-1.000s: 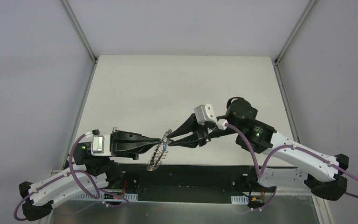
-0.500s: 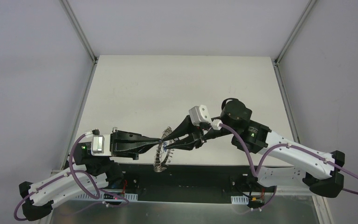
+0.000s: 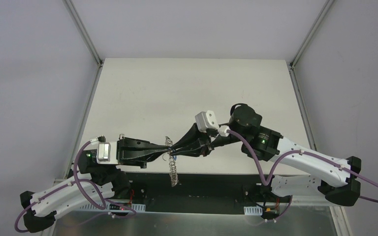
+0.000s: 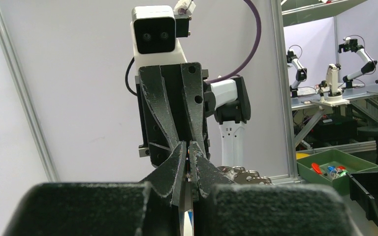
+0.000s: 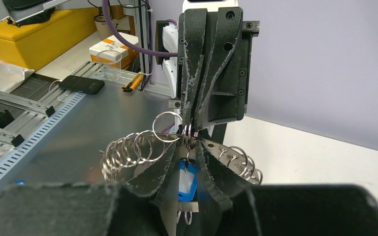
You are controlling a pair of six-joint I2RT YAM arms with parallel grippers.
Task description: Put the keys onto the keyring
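Above the near edge of the table [image 3: 187, 88], both grippers are held tip to tip. The keyring [image 3: 173, 169] is pinched at its rim by the closed jaws of the left gripper [image 3: 166, 147] and hangs edge-on. The blue-tagged key [image 5: 189, 179] is between the closing jaws of the right gripper [image 3: 178, 149], set against the wire loops [image 5: 128, 147]. Threading is judged under way, not finished; whether the key is hooked cannot be told. No second key is seen.

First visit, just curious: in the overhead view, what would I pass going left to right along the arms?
Left arm → left camera → left tool → keyring hanging from it → right tool closing on blue key → right camera → right arm.
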